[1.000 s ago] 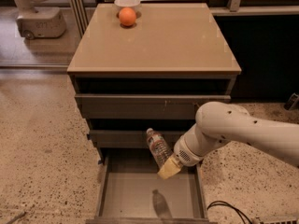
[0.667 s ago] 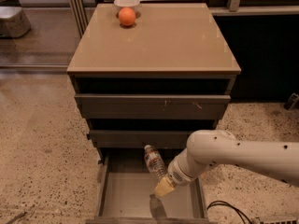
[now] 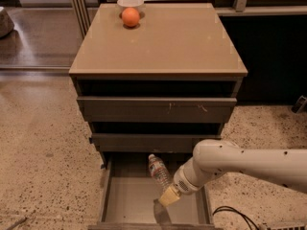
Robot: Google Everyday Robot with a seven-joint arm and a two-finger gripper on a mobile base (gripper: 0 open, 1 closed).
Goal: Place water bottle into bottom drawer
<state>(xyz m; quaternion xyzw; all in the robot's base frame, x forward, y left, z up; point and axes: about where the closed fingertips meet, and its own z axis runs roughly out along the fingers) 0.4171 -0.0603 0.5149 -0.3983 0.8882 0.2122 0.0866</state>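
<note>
The clear water bottle [image 3: 159, 172] with its white cap up is held tilted over the open bottom drawer [image 3: 125, 201], just below the middle drawer's front. My gripper [image 3: 167, 194] comes in from the right on a white arm and is shut on the bottle's lower end, above the drawer's grey floor. The bottle hangs above the floor and does not touch it.
An orange [image 3: 130, 17] and a white bowl [image 3: 130, 2] sit at the back of the cabinet top [image 3: 163, 42]. Two upper drawers [image 3: 156, 109] stand slightly pulled out. A black cable [image 3: 230, 214] lies on the speckled floor at the right.
My gripper has moved left and down with the bottle, lowering it further into the open bottom drawer.
</note>
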